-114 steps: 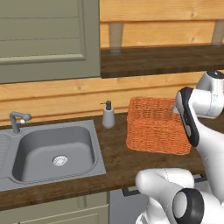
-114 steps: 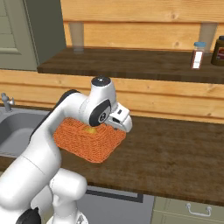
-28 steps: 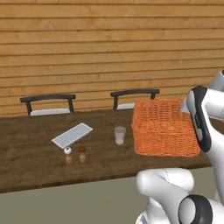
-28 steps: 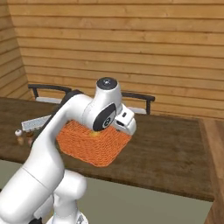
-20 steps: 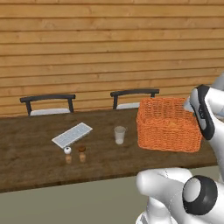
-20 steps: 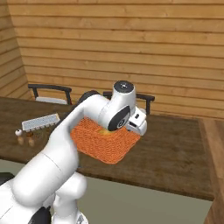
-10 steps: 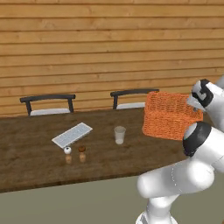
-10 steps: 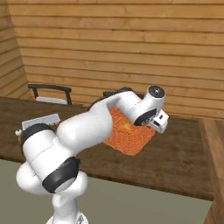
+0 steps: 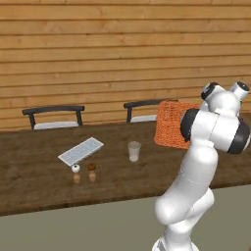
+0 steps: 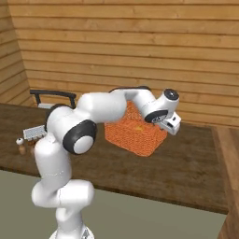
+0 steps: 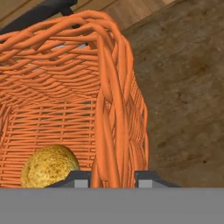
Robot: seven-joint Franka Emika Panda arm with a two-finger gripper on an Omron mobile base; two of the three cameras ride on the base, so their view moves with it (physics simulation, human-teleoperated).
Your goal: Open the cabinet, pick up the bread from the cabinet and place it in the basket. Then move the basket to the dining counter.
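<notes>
The orange wicker basket point(image 10: 134, 131) hangs tilted over the dining counter point(image 10: 191, 163), and I cannot tell whether its bottom touches the top. My gripper point(image 10: 169, 124) is shut on the basket's right rim; in the hand view the woven rim point(image 11: 111, 109) runs straight between the fingertips of the gripper point(image 11: 113, 178). The bread point(image 11: 48, 166), a speckled golden lump, lies inside the basket, and shows as a small tan spot point(image 10: 138, 125) in the right base view. From the left base view the basket point(image 9: 169, 125) is half hidden behind my arm, above the dining counter point(image 9: 39, 171).
On the counter's left stand a clear glass point(image 9: 134, 151), a white keyboard point(image 9: 81, 150) and two small shakers point(image 9: 76, 169). Two dark chairs point(image 9: 53, 112) point(image 9: 142, 105) stand behind the counter, against a wooden plank wall. Bare wood lies to the right of the basket point(image 10: 200, 149).
The base has driven from the sink worktop to the dining counter. In the last second the arm stretched forward and carried the basket farther out over the counter, tilting it.
</notes>
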